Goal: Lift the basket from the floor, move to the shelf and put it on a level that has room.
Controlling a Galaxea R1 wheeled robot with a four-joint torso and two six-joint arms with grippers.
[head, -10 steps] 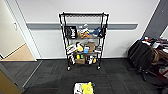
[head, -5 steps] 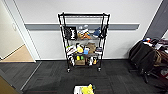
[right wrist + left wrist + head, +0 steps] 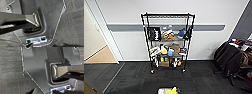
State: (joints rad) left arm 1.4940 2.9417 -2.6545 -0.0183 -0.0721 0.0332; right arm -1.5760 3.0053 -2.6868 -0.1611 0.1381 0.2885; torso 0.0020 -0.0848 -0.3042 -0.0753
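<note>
The basket (image 3: 164,90) stands on the floor (image 3: 134,77), dark carpet, at the near edge of the head view. It looks pale, and something yellow (image 3: 172,91) lies in it. Straight ahead the shelf (image 3: 192,37), a tall black wire rack on casters, stands against the white wall. Its top level (image 3: 167,16) looks bare, while the tiers below are crowded with bags, bottles and boxes. A stretch of carpet lies between basket and rack. Both wrist views look down on the robot's dark plate over carpet (image 3: 10,72) (image 3: 75,25).
An open doorway with tan wooden flooring (image 3: 101,56) lies at the left. At the right a black chair draped with dark clothing (image 3: 230,58) stands by a cluttered desk. A grey rail (image 3: 209,27) runs along the wall behind the rack.
The whole head picture has shifted a little: the rack looks slightly larger and the basket sits lower at the picture's edge, so the camera has moved. Nothing in the scene itself moved.
</note>
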